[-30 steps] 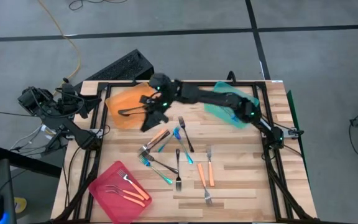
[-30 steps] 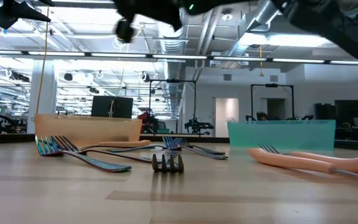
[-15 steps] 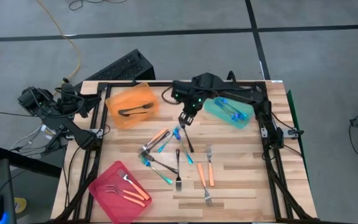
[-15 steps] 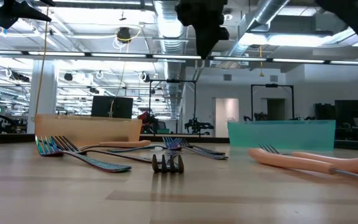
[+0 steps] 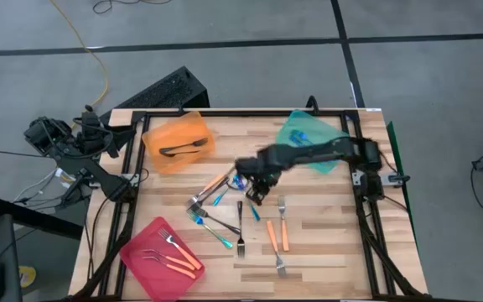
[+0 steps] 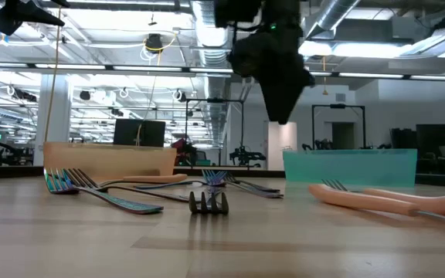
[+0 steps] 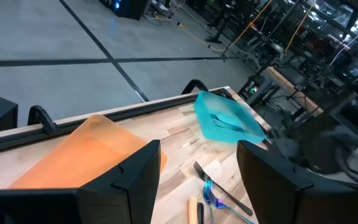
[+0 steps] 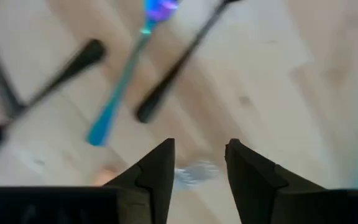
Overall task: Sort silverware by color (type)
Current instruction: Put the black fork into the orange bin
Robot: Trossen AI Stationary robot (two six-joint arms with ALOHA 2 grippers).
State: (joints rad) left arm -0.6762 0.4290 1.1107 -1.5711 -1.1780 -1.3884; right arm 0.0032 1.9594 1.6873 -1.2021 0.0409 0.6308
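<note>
At the far left edge of the desk [image 5: 325, 243], the left hand [image 7: 197, 180], parked, fingers half open, nothing between them. Next, a pink tray [image 5: 159, 253] at the near left corner with orange-handled forks [image 5: 174, 260] inside, and an orange tray [image 5: 177, 143] at the back holding a dark fork [image 5: 183, 149]. In the middle, the loose forks [image 5: 240, 220] scattered flat on the wood (blue, orange and dark handles mixed). Above that scatter, the right hand [image 5: 254, 191], pointing down, fingers parted and empty, a blue-handled fork [image 8: 124, 78] and a dark-handled fork [image 8: 179, 65] lying just beyond the tips. Farther right, a teal tray [image 5: 309, 138] partly under the right arm.
</note>
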